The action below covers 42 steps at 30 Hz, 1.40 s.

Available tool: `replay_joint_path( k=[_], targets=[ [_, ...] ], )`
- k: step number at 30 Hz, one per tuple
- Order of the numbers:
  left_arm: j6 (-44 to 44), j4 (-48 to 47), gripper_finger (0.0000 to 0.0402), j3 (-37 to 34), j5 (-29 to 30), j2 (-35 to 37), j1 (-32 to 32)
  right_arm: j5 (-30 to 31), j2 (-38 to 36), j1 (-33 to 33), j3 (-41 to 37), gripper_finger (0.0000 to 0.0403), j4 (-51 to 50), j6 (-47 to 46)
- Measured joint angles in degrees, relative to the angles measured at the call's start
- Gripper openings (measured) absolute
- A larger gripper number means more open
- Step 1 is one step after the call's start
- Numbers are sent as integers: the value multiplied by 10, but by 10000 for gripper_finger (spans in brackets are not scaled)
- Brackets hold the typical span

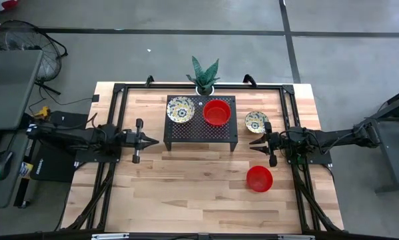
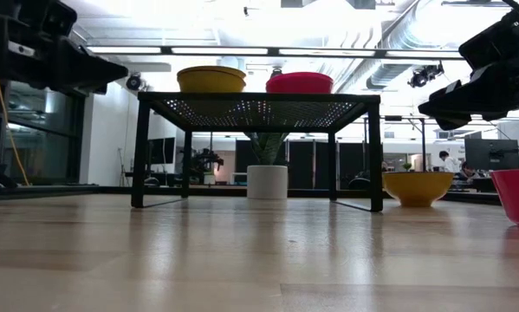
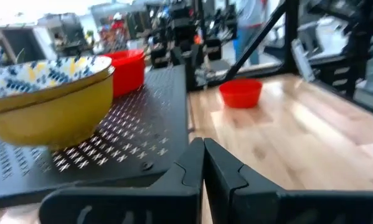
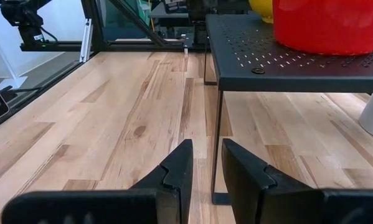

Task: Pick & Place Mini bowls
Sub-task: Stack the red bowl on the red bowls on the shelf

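The right claw [image 1: 254, 142] hovers above the desk [image 1: 186, 193] with its fingers nearly together, holding nothing. A patterned yellow bowl [image 1: 256, 121] sits just behind it, and a red bowl [image 1: 259, 179] lies on the desk nearby on its other side. The left claw [image 1: 154, 141], fingers closed and empty, hangs beside the black rack [image 1: 200, 130]. On the rack sit a second patterned bowl [image 1: 180, 109] and a second red bowl [image 1: 216, 112], side by side.
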<state>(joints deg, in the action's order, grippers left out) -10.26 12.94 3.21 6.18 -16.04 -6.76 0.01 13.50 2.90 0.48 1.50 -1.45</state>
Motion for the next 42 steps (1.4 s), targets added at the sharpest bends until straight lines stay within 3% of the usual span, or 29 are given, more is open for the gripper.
replay_joint_path(
  k=[4, 12, 22, 30, 42],
  targets=[
    [0, 46, 0, -22, -19, 11, 0, 0, 0, 0, 0, 73, 0, 0],
    [-41, 35, 0, -23, -40, 34, 0, 0, 0, 0, 0, 73, 0, 0],
    [-83, -117, 0, -25, -33, 161, 0, 0, 0, 0, 0, 73, 0, 0],
    [-132, -120, 0, -25, -39, 157, 1, 0, 0, 0, 0, 73, 0, 0],
    [-199, -120, 0, -25, -100, 157, 72, 0, 0, 0, 0, 73, 0, 0]
  ],
)
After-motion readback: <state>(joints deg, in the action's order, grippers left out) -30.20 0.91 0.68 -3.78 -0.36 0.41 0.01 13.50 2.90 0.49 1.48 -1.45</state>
